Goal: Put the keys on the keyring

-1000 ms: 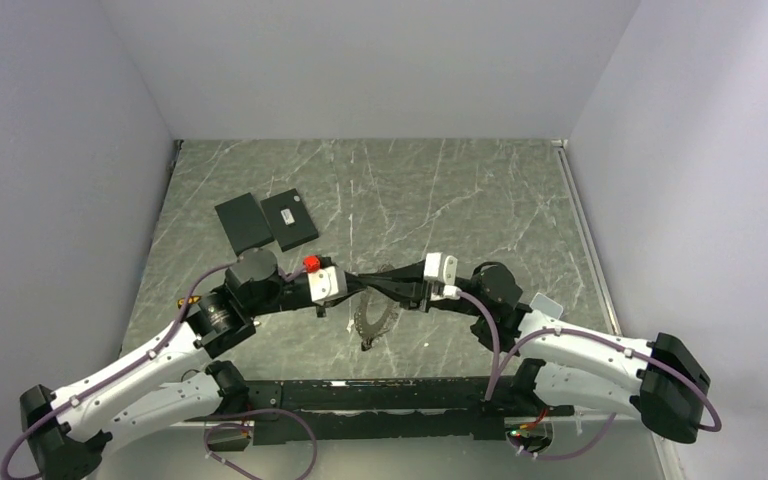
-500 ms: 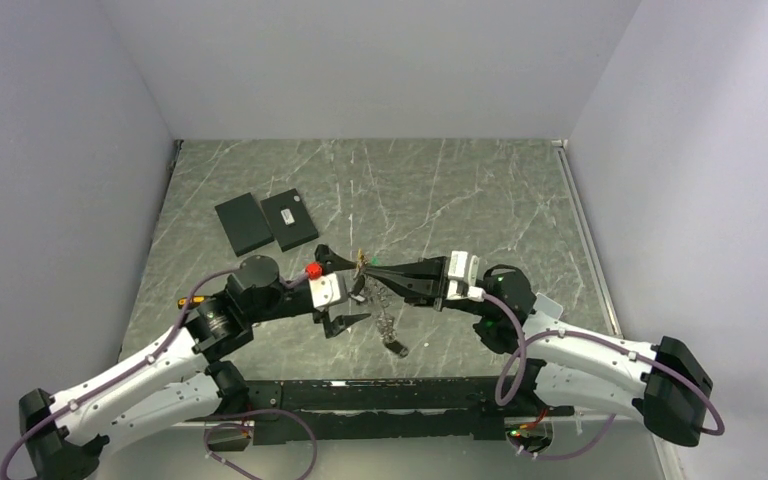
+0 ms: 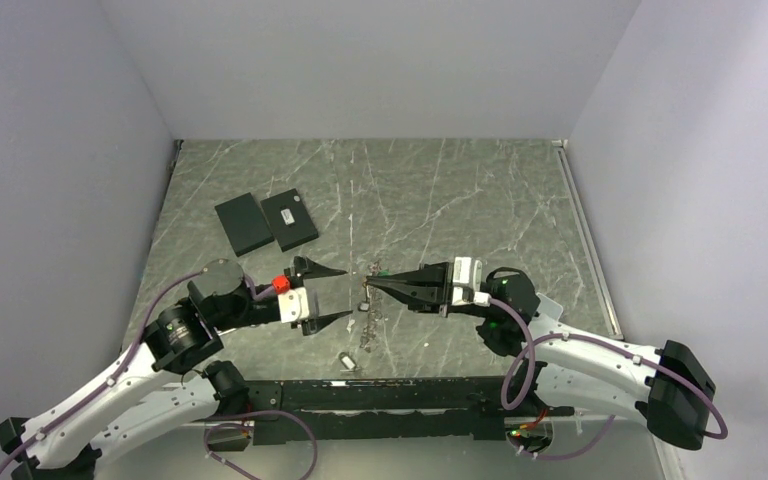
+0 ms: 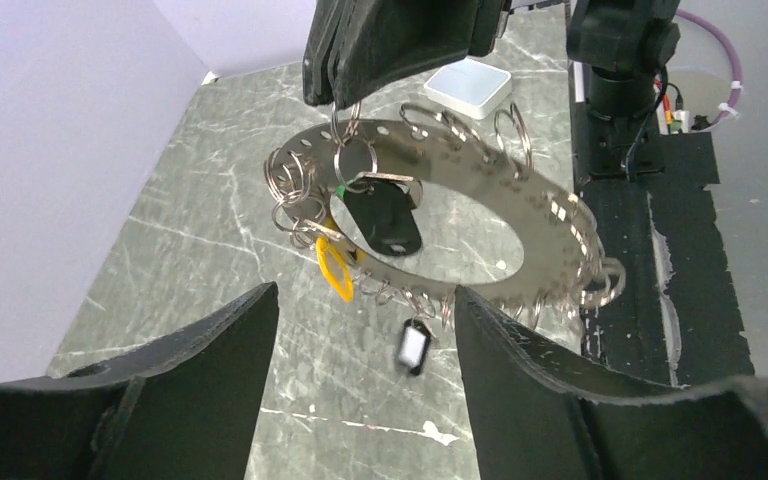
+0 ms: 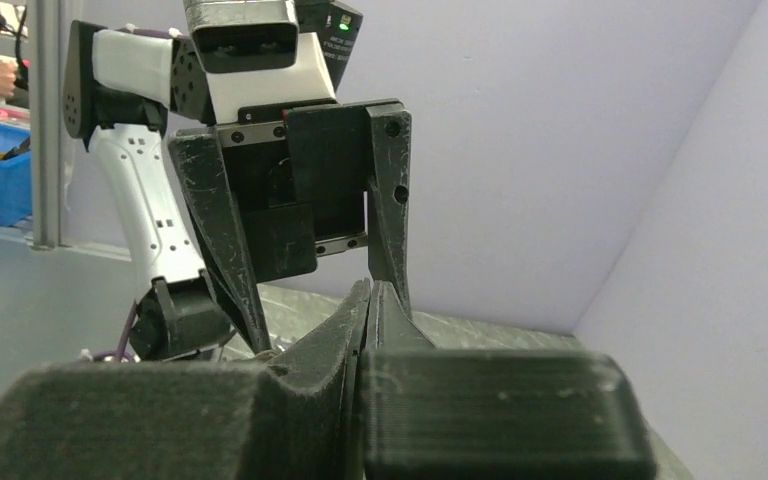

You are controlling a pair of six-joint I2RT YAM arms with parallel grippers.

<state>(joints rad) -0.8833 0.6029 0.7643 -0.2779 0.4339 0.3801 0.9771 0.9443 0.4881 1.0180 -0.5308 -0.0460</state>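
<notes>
Over the counter (image 3: 480, 200), the left claw (image 3: 346, 294) has let go and backed off to its own side, jaws spread and empty. That leaves the right claw (image 3: 368, 283), clenched tight, carrying the keyring (image 4: 460, 160) alone, and it dangles from the tips high above the surface. A black-headed key (image 4: 385, 215) hangs from the pinched ring, so we'd judge that one threaded, while a smaller key (image 4: 413, 347) sits low by the bunch; hanging or loose, we can't tell.
</notes>
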